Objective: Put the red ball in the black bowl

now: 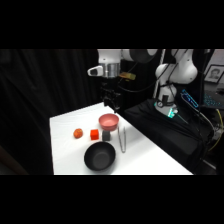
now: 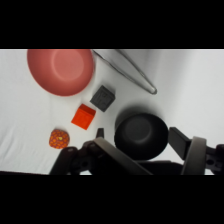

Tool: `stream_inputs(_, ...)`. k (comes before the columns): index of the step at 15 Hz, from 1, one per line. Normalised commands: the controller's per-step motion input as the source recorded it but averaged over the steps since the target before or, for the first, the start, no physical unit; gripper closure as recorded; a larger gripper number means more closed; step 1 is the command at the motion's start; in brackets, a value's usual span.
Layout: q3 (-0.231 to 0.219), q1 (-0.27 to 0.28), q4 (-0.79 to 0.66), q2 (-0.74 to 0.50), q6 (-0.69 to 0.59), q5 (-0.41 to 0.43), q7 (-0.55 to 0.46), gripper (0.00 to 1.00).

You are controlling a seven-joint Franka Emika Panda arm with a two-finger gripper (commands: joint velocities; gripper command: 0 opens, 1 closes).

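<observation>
The red ball lies on the white table, left of a red cube. Closer to the front sits the black bowl, with nothing in it. My gripper hangs high over the table's far edge, well above and behind both. It is open and holds nothing; in the wrist view its fingers stand wide apart on either side of the black bowl.
A pink-red bowl stands behind the cubes. A dark grey cube sits between it and the black bowl. Metal tongs lie to the right. Dark cloth surrounds the table.
</observation>
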Motion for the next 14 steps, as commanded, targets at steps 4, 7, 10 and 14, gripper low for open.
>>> stream_inputs(4,-0.018,-0.033,0.14,0.09,-0.02,0.032,0.0,0.0)
stream_inputs(7,-0.045,-0.064,0.32,0.19,-0.04,0.045,-0.02,0.0)
stream_inputs(10,-0.046,-0.07,0.42,0.27,-0.03,0.07,-0.05,0.0)
stream_inputs(14,-0.051,-0.088,0.51,0.4,-0.01,0.074,-0.05,0.0)
